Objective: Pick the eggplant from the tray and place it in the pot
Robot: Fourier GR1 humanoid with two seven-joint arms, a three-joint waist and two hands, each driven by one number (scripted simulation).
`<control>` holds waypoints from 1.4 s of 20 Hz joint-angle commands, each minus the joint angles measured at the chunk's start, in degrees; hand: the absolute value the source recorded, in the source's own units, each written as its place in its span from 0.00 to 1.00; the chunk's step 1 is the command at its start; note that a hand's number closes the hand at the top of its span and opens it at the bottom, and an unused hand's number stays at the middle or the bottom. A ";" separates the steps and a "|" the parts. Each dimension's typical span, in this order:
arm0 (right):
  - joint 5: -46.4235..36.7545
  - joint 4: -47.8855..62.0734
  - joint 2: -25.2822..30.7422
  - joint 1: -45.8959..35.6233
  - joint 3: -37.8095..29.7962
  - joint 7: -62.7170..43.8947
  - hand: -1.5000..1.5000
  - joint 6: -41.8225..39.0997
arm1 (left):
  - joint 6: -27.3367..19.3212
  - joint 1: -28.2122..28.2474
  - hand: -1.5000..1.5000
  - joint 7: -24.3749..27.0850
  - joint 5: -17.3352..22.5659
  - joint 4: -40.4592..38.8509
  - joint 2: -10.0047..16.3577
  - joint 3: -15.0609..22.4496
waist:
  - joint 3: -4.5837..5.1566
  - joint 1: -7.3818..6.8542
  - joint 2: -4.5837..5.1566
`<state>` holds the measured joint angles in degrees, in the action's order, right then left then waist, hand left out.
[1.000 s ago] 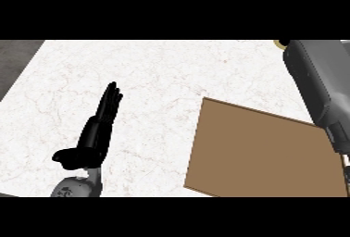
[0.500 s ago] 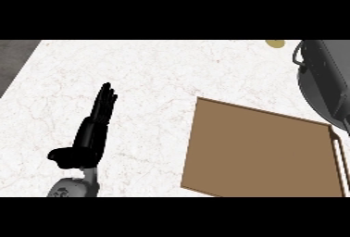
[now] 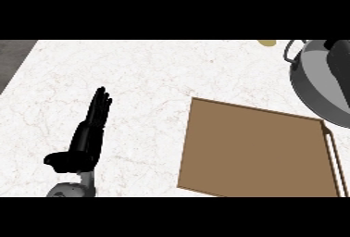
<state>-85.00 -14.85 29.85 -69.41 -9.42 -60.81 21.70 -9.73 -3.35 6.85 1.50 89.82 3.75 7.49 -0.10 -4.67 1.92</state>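
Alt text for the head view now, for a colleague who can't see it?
The brown tray shows no eggplant on its visible part, and a grey pot sits past its far right corner. The left hand is open at the left, over the white counter.

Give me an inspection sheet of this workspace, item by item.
Surface: white marbled counter, no spills seen.
Job's things: brown tray flat on the counter, no eggplant seen on it; steel pot at the upper right, cut by the frame, a dark shape inside it, identity unclear.
Clutter: small yellowish object at the far edge, mostly cut off.
Robot hands: left robot hand open, fingers straight, resting left of the tray; right robot hand not identifiable.
Cables: nothing seen.
Surroundings: dark strip beyond the counter's left edge.
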 commanded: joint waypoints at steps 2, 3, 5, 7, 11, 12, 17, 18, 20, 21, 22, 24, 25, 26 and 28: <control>1.45 2.06 3.04 2.54 -3.05 -2.04 1.00 6.11 | 0.53 1.21 0.50 0.15 0.14 1.00 0.28 0.11 | -0.05 0.83 -0.33; 1.88 2.41 1.74 3.86 -3.57 -1.96 1.00 7.82 | -0.22 0.01 0.50 1.06 -0.02 -0.47 -0.28 -0.58 | -0.04 1.14 -0.30; 4.43 2.34 3.46 3.74 -5.82 2.96 1.00 7.26 | -0.14 -1.03 0.50 -0.97 0.66 -1.02 0.85 -2.37 | -0.03 1.92 -0.68; 6.35 4.04 4.75 5.00 -8.00 5.10 1.00 7.58 | 0.27 1.54 0.50 -0.52 0.62 1.31 0.59 -1.10 | -0.10 1.01 -0.41; 9.64 6.20 5.39 7.82 -11.13 9.02 1.00 7.28 | -0.39 0.51 0.50 -1.08 -0.46 1.72 0.21 -0.42 | -0.18 0.73 -0.15; 10.64 6.34 5.20 8.22 -12.03 9.07 1.00 7.18 | 0.36 0.23 0.50 -2.59 1.25 1.33 0.44 -1.58 | -0.15 1.12 -0.33; 14.79 8.42 4.69 12.90 -16.41 6.27 1.00 8.57 | -0.02 1.69 0.50 -0.42 0.40 0.70 -0.39 -0.79 | -0.17 1.15 -0.18; 14.83 9.43 5.26 12.47 -16.54 5.07 1.00 6.11 | -0.93 1.56 0.50 0.67 -0.98 1.46 -0.69 -0.12 | -0.18 0.75 -0.11; 17.01 9.11 6.05 12.43 -18.60 4.94 0.00 5.57 | 0.93 1.59 0.50 0.17 0.68 0.34 0.26 -1.10 | -0.15 1.05 -0.21; 17.86 9.39 4.62 13.97 -19.11 7.95 0.00 5.53 | -0.14 -0.48 0.50 -0.97 -0.03 0.24 -0.14 -1.16 | -0.18 1.42 -0.28; 19.10 7.84 5.17 12.92 -20.03 10.06 0.00 5.61 | 0.48 1.20 0.50 -1.14 0.33 2.20 0.42 -1.02 | -0.17 1.30 -0.54; 22.44 5.42 4.61 16.15 -22.92 18.52 0.00 10.59 | -1.16 1.56 0.50 -1.43 -1.48 1.64 -1.39 1.03 | -0.30 1.66 -0.41; 22.72 3.92 3.30 16.28 -23.11 18.78 0.00 14.22 | 0.34 -0.28 0.50 -1.22 0.53 0.44 0.91 -2.45 | -0.24 1.77 -0.42; 23.12 2.21 2.74 16.93 -23.27 21.63 0.00 17.10 | 1.43 1.82 0.50 0.50 1.47 0.34 1.25 -2.77 | -0.19 1.99 -0.68; 24.51 -1.30 2.71 16.63 -24.62 23.83 0.00 23.70 | -0.33 1.96 0.50 1.01 -0.15 -0.28 -0.16 -1.66 | -0.26 2.11 -0.62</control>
<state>-63.34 -11.66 33.47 -53.99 -31.60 -42.44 36.46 -9.62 -2.26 6.40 1.83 90.42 4.00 5.79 -0.33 -2.86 1.38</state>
